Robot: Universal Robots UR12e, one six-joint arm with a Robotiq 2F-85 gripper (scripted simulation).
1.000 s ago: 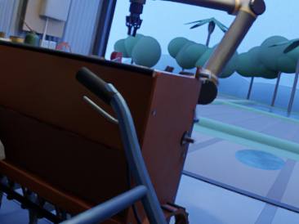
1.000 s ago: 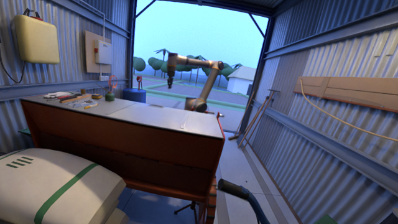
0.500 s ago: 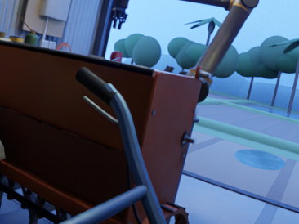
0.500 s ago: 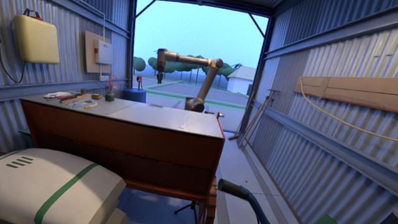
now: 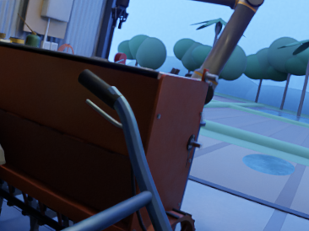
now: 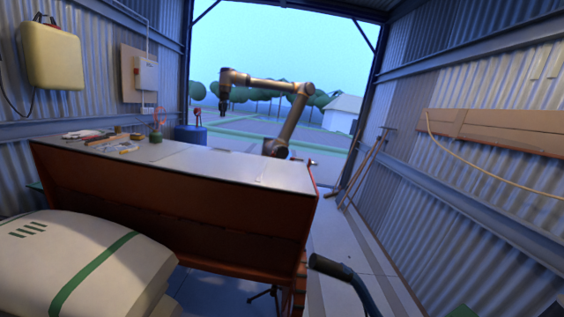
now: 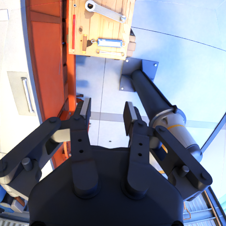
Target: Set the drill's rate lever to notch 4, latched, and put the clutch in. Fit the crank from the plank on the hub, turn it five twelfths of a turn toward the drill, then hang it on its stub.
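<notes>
The crank, a grey bar with a ring at one end, lies on the wooden plank that stands beside the far end of the orange drill. My gripper hangs high in the air above the floor beyond that end, open and holding nothing; from the second side camera it shows against the sky, well above the drill's grey lid. A small hub sticks out of the drill's end wall. The rate lever, the clutch and the stub are out of sight.
A blue barrel stands by the doorway at the drill's far end. My arm's base column is bolted to the floor near the plank. A blue handlebar and a white sack sit at the near end, with tools along the left ledge.
</notes>
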